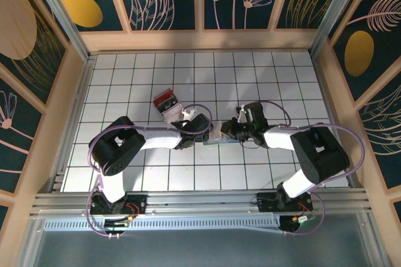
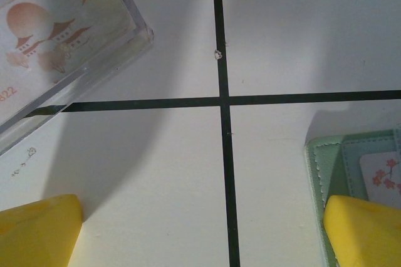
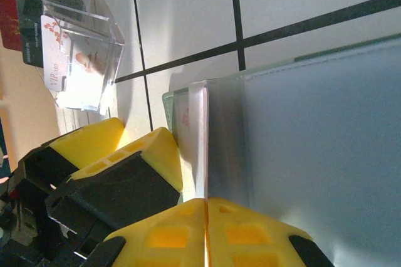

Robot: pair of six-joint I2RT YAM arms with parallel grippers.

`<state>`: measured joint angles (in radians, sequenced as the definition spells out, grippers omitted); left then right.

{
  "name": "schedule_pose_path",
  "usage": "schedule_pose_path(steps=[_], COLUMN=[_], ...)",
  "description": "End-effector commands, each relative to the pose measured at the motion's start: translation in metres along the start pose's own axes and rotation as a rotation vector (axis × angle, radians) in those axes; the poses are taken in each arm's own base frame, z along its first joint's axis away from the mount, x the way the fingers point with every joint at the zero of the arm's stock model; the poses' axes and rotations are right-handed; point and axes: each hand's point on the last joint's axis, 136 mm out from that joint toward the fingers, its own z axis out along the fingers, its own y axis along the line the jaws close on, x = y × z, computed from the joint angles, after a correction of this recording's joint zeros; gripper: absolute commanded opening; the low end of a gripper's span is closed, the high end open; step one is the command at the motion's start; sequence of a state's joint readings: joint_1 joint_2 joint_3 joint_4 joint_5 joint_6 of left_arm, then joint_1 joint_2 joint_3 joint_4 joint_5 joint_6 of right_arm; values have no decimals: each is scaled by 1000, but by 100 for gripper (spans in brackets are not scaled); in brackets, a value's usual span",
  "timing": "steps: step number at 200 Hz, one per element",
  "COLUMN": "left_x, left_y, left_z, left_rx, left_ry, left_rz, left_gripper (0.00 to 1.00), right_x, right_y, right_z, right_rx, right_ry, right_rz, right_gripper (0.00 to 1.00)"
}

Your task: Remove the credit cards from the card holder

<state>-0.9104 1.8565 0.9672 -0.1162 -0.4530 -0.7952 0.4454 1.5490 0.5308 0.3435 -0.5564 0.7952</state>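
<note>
The pale green card holder [image 1: 220, 141] lies on the white tiled table between the two arms. My left gripper [image 1: 203, 126] stands wide open over its left end. In the left wrist view the left gripper [image 2: 203, 217] has one yellow fingertip [image 2: 363, 229] resting on the card holder [image 2: 322, 167], beside a credit card [image 2: 383, 174] with pink blossoms tucked in a slot. My right gripper [image 3: 205, 203] is shut on the edge of a thin whitish credit card [image 3: 191, 123] that stands on edge beside the holder's grey-blue panel [image 3: 326, 154].
A clear plastic box [image 1: 168, 104] with red-and-white contents sits just behind the left gripper; the clear box [image 2: 62, 47] is close to the left finger, and the box [image 3: 75, 47] also appears at the upper left of the right wrist view. Wooden walls ring the table.
</note>
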Motion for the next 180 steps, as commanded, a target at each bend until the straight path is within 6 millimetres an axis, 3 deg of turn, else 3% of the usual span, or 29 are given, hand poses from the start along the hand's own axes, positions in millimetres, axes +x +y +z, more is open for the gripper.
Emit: schedule_pose_path(steps=[1, 74, 131, 180], left_x=[48, 48, 46, 38], left_y=[29, 29, 30, 27], left_z=[14, 15, 13, 11], left_rx=[-102, -105, -107, -106], left_ry=[157, 158, 151, 134], left_rz=[78, 80, 78, 80], left_gripper=[99, 99, 99, 99], right_x=[-2, -2, -5, -8], right_y=[7, 11, 0, -13], right_z=[-7, -7, -11, -15], right_rx=[-39, -68, -24, 39], right_ry=[-15, -12, -30, -50], right_rz=[-18, -7, 5, 12], right_gripper=[9, 14, 0, 0])
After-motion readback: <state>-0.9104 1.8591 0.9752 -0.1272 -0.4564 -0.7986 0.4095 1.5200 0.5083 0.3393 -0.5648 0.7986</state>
